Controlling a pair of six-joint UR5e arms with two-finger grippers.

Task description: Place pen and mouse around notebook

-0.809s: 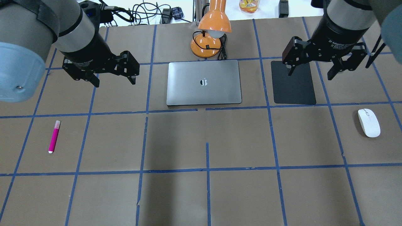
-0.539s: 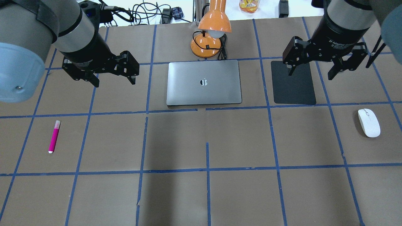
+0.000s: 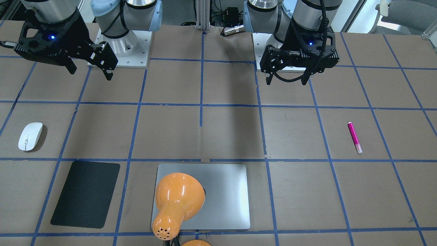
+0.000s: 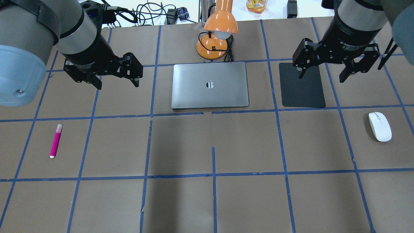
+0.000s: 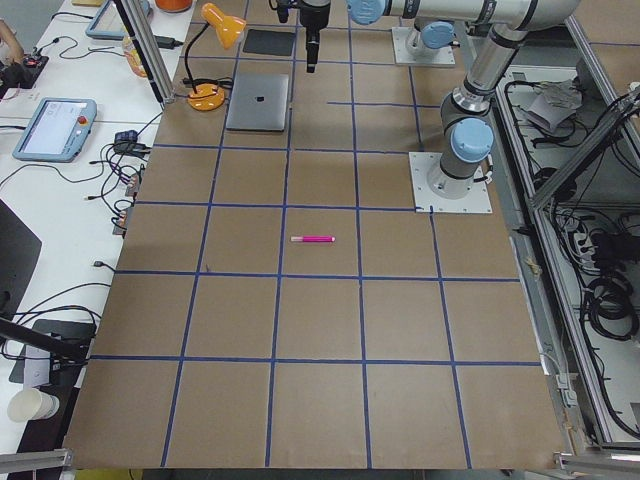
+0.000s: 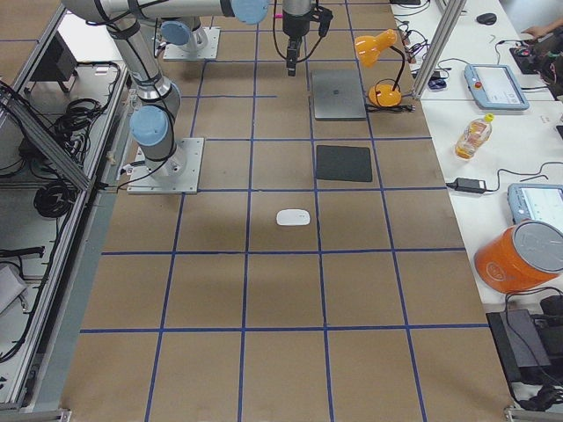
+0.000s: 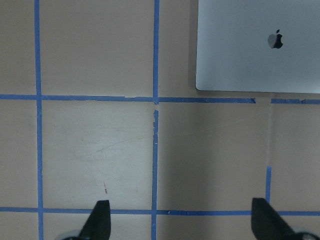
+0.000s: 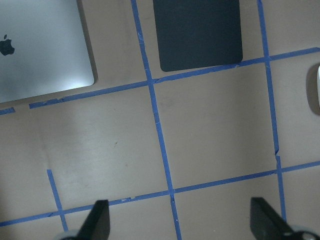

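The silver-grey notebook lies shut at the table's far middle, also seen in the left wrist view. The magenta pen lies on the near left, well below my left gripper, which hangs open and empty left of the notebook. The white mouse rests at the right, nearer than my right gripper, which hovers open and empty over the black mat's right edge. In the front-facing view the pen and mouse both lie apart from the notebook.
A black mat lies right of the notebook. An orange desk lamp with its cable stands just behind the notebook, its shade overhanging it. Blue tape lines grid the brown table. Cables and a bottle sit beyond the far edge.
My right gripper has drifted slightly to the right and away, still open. The left gripper, pen, mouse and notebook have not moved.
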